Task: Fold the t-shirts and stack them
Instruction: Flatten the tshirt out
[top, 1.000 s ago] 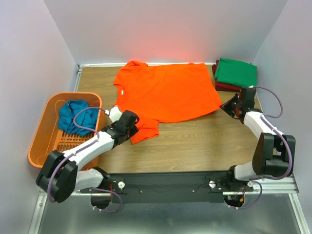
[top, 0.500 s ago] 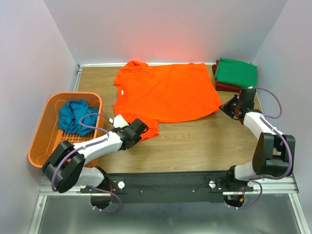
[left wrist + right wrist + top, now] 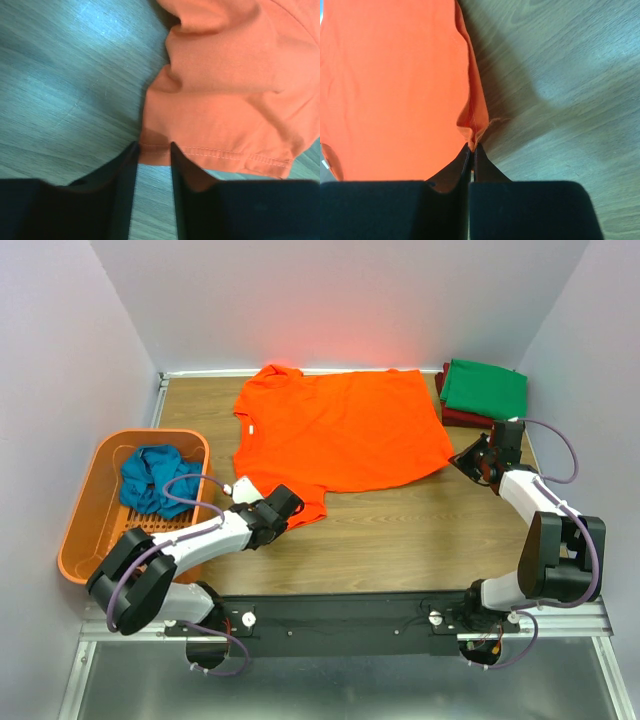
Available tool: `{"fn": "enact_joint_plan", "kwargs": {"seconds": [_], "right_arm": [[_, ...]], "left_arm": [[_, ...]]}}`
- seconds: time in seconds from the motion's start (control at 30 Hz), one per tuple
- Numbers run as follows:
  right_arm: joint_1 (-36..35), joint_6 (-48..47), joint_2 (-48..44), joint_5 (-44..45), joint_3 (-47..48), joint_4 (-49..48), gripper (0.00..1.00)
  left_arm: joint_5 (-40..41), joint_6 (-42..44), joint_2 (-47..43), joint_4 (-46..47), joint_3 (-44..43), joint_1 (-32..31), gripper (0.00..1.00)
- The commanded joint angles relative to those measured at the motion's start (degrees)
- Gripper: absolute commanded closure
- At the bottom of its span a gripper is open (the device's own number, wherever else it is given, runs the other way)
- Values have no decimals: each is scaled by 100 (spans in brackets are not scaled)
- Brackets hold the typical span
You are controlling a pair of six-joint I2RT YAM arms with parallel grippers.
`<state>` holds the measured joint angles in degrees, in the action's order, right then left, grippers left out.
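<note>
A bright orange t-shirt [image 3: 340, 430] lies spread flat on the wooden table [image 3: 400, 530]. My left gripper [image 3: 293, 503] is at the hem of its near-left sleeve [image 3: 215, 120]. In the left wrist view the jaws [image 3: 152, 146] stand apart, with the hem's corner between the tips and bare table showing in the gap. My right gripper [image 3: 462, 460] is shut on the shirt's right near corner [image 3: 472, 127], and the pinched cloth rises into a small peak at the tips [image 3: 471, 146].
A folded green t-shirt [image 3: 485, 388] lies on a dark red one [image 3: 465, 420] at the back right corner. An orange plastic basket [image 3: 90, 540] at the left holds a crumpled teal-blue t-shirt [image 3: 150, 480]. Walls close in the table on three sides.
My left gripper has moved towards the near edge, to the sleeve's hem, and its jaws have narrowed. The right arm has not moved.
</note>
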<state>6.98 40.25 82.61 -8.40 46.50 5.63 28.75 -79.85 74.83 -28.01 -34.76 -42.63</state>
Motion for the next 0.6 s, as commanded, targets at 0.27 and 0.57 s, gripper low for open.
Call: {"fn": "enact_joint_plan", "kwargs": {"seconds": [0.27, 0.57], "right_arm": [[40, -17, 62, -144, -45, -106, 93], [31, 9, -78, -65, -132, -97, 94]], "left_arm": [[324, 268, -205, 235, 66, -52, 100], [-62, 962, -1346, 226, -118, -87, 100]]}}
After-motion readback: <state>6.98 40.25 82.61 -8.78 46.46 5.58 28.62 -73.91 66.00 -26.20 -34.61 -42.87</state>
